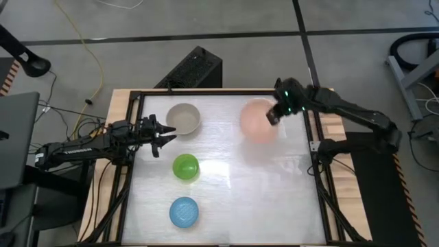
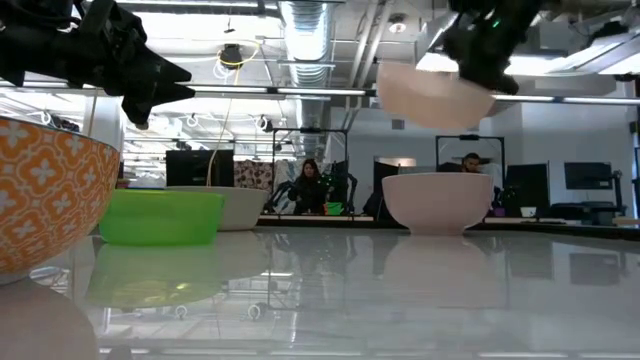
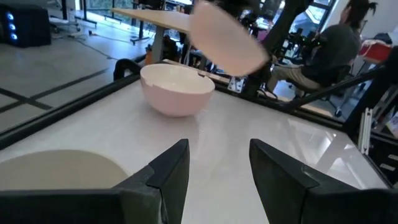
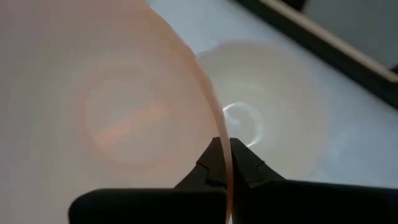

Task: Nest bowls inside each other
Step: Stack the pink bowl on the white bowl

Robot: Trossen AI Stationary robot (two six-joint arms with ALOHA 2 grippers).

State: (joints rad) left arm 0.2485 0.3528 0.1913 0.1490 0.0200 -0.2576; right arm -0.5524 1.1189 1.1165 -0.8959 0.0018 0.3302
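We have the right gripper clenched on the rim of the salmon-pink bowl, one finger inside the wall and one outside, and the bowl hangs in the air near the table's far right corner. Directly beneath it, standing on the table, is the cream-white bowl, which is empty as far as we can see.

The risk, as we judge it, lies in the thin grip: the pink bowl is held by one spot on its edge and tilts in the low view, so it could swing or slip out before it is over the centre of the cream-white one. If it comes down off-centre, its lower edge may catch the cream-white rim and tip or shove that bowl (it is light plastic on a glossy top). The two bowls also look close in size, so we cannot be sure one will seat deep in the other.

The left gripper waits near the left edge with its fingers spread and nothing between them, just beside the grey-beige bowl, which is empty. The green bowl sits in the table's left part, midway between the far and near edges, and the light blue bowl toward the near edge; both hold nothing.
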